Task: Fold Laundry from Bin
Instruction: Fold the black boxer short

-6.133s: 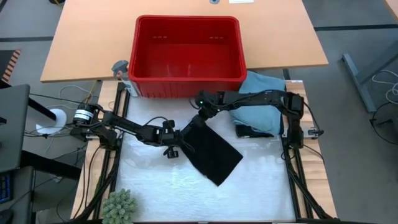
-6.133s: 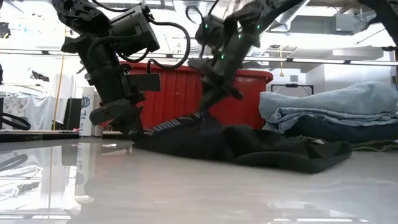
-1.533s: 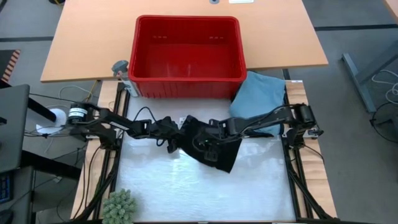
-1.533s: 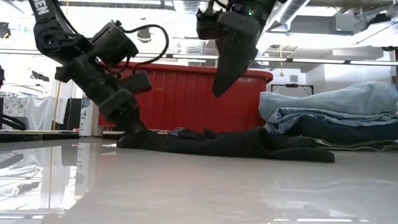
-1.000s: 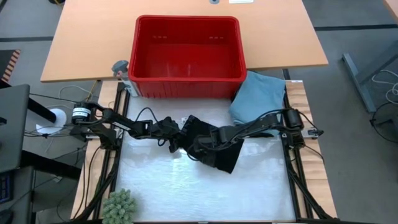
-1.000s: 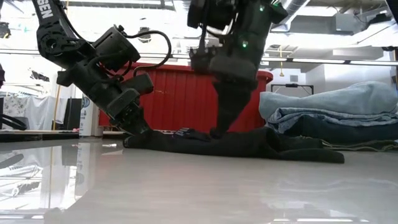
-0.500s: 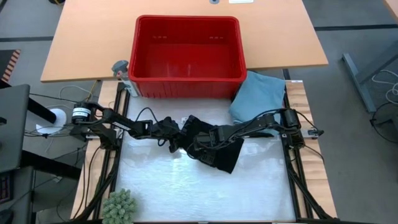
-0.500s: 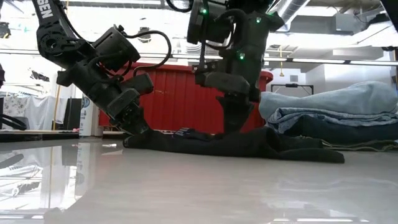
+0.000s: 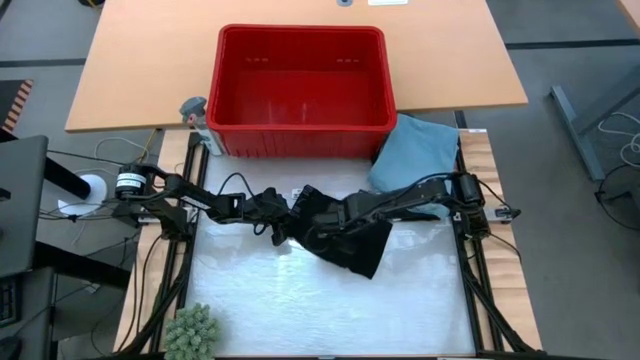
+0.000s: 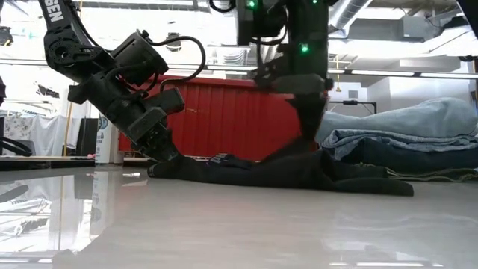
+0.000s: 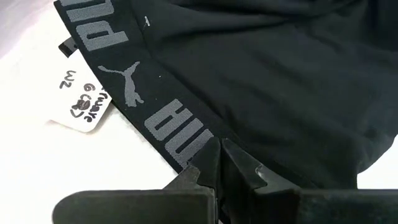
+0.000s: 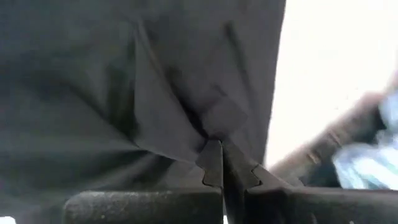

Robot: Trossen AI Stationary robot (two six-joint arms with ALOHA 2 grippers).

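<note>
Garment (image 9: 345, 238) — black, crumpled, partly lifted, grey-lettered waistband.

The right claw (image 9: 312, 222), open a second ago, is now pinching a fold of the black garment (image 9: 350, 245) at frame centre, its arm shifting rightward.

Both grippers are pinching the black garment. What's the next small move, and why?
Probably draw the right gripper's pinch rightward, away from the left gripper, then let go. Both are shut on the black garment, which is partly lifted off the white mat; the left pins the waistband, so the right can pull the cloth out.
</note>
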